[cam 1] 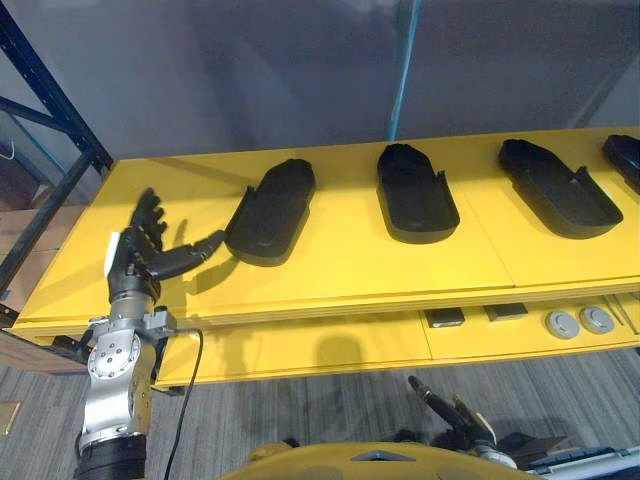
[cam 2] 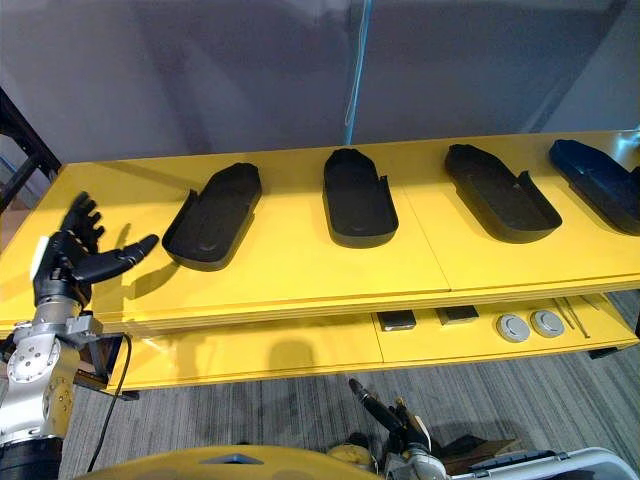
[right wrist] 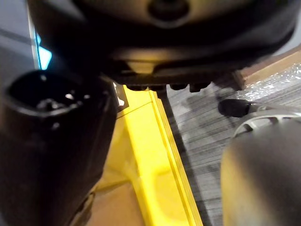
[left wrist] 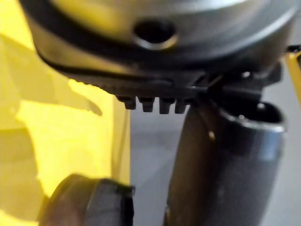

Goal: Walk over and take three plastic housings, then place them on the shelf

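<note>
Over yellow table (cam 1: pixel 350 270), left robot hand (cam 1: pixel 140 250) open beside leftmost housing (cam 1: pixel 272 212).

Four black housings (cam 1: pixel 270 212) in row on yellow table (cam 1: pixel 350 275)

Four plastic housings lie in a row along the table (cam 1: pixel 350 262) top, nearer its back edge than its front: the first housing (cam 1: pixel 270 212) toward the left end, the second housing (cam 1: pixel 415 195) at the middle, the third housing (cam 1: pixel 560 187) right of it, and the fourth housing (cam 1: pixel 625 155) at the right edge. The left hand (cam 1: pixel 140 250) hangs over the left end, just beside the first housing. Below the front edge, a lower ledge (cam 1: pixel 330 345) carries two flat blocks (cam 1: pixel 444 318) and, to their right, two discs (cam 1: pixel 562 323).
</note>
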Available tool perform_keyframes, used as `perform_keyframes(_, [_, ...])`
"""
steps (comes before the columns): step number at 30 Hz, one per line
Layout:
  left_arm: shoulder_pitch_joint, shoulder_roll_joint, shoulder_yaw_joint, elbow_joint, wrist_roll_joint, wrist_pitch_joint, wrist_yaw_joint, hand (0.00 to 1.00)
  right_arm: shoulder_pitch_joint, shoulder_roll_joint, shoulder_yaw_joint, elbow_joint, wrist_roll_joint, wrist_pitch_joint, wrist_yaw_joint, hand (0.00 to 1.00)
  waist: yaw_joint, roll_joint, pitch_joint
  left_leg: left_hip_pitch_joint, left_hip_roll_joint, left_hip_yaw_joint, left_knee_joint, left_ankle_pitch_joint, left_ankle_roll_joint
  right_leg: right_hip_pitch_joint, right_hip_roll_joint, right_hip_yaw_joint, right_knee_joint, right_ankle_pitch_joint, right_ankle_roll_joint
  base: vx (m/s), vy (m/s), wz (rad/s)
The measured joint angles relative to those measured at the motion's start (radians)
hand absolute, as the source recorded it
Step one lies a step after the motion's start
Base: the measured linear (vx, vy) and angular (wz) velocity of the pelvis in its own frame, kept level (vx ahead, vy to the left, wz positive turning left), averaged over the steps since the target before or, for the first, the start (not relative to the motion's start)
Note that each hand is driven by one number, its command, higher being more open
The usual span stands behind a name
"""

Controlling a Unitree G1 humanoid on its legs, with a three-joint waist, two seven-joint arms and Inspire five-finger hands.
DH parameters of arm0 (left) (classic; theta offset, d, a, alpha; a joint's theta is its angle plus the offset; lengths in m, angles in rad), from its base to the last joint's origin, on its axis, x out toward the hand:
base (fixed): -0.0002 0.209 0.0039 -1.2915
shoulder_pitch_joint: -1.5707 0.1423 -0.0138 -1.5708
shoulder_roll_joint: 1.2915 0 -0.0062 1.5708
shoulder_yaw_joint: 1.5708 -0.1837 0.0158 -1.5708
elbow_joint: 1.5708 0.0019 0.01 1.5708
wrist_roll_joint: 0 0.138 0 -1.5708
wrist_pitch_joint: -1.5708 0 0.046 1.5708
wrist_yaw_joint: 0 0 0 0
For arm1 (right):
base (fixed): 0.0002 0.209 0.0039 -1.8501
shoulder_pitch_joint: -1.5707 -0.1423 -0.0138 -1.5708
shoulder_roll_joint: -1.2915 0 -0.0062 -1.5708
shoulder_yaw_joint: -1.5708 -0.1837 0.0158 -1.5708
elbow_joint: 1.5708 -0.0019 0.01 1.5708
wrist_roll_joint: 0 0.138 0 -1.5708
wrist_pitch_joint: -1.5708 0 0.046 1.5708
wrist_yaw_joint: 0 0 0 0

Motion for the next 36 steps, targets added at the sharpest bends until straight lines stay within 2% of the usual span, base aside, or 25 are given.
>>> perform_keyframes(7, [0.003, 0.009, -0.004, 0.0, -0.129, 0.061, -0.216, 1.0, -0.002, -0.004, -0.048, 0.001, 0.0, 0.018, 0.003, 1.0, -0.003, 0.0, -0.003, 0.003, -0.006, -0.006, -0.028, 0.019, 0.0, -0.005, 0.003, -0.008, 0.0, 0.003, 0.004, -0.01, 0.009, 0.04])
perform_keyframes(10, [0.003, 0.031, -0.031, 0.003, -0.158, 0.1, -0.257, 1.0, -0.007, -0.006, -0.061, 0.001, 0.0, 0.019, 0.003, 1.0, -0.004, 0.002, -0.014, 0.002, -0.007, -0.002, -0.035, 0.02, 0.0, -0.012, 0.003, -0.004, 0.0, 0.008, 0.012, 0.01, 0.011, -0.03])
perform_keyframes(20, [-0.016, 0.061, -0.043, 0.055, -0.228, 0.138, -0.282, 1.0, -0.036, -0.006, -0.091, 0.015, 0.0, 0.039, 0.002, 1.0, -0.023, 0.004, -0.018, 0.017, -0.01, 0.015, -0.045, 0.022, 0.0, -0.012, 0.002, 0.01, 0.0, 0.01, 0.015, 0.0, 0.008, -0.05])
perform_keyframes(29, [-0.052, 0.061, -0.079, 0.071, -0.246, 0.166, -0.311, 1.0, -0.036, -0.006, -0.119, 0.03, 0.0, 0.06, -0.001, 1.0, -0.027, 0.006, -0.018, 0.018, -0.01, 0.019, -0.047, 0.022, 0.0, -0.014, 0.002, 0.01, 0.0, 0.01, 0.015, 0.0, 0.0, -0.01])
perform_keyframes(36, [-0.053, 0.061, -0.115, 0.071, -0.345, 0.19, -0.338, 1.0, -0.04, -0.006, -0.119, 0.033, 0.0, 0.06, -0.002, 1.0, -0.027, 0.006, -0.018, 0.019, -0.011, 0.019, -0.05, 0.022, 0.0, -0.014, 0.002, 0.009, 0.0, 0.01, 0.015, 0.0, 0.0, 0.0])
